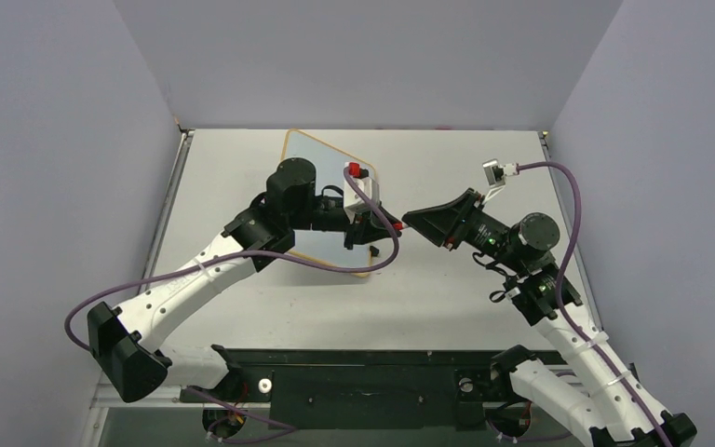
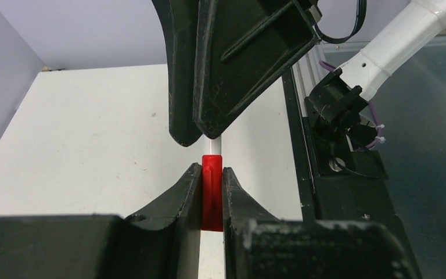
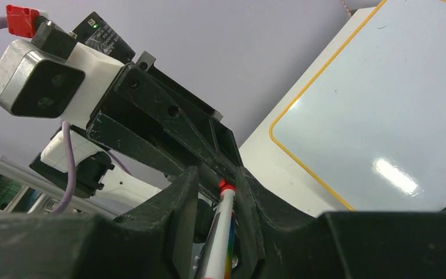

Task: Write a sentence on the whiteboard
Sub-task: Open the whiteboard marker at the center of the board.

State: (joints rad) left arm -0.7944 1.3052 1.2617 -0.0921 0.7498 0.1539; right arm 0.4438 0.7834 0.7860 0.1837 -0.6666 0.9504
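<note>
- The left hand is clamped together on the red plastic cap of a slim white marker pen, held in the air above the pale surface; the right hand has a finger on either side of the white barrel, but I cannot tell whether it is pressing yet; a pull before that grip is firm would likely let the barrel slide and leave the cap on.
- The two hands meet nearly tip to tip; a skewed or jerky pull could knock their fingers together or bend the pen at the cap joint.
- If the cap comes free suddenly, the barrel could slip out and drop to the surface, perhaps rolling away.
- The flat white whiteboard with a thin tan-orange frame lies on the surface at the far middle, partly under the left arm, with no writing visible on it; a low sweep of that arm might shove it askew before any writing starts.
</note>
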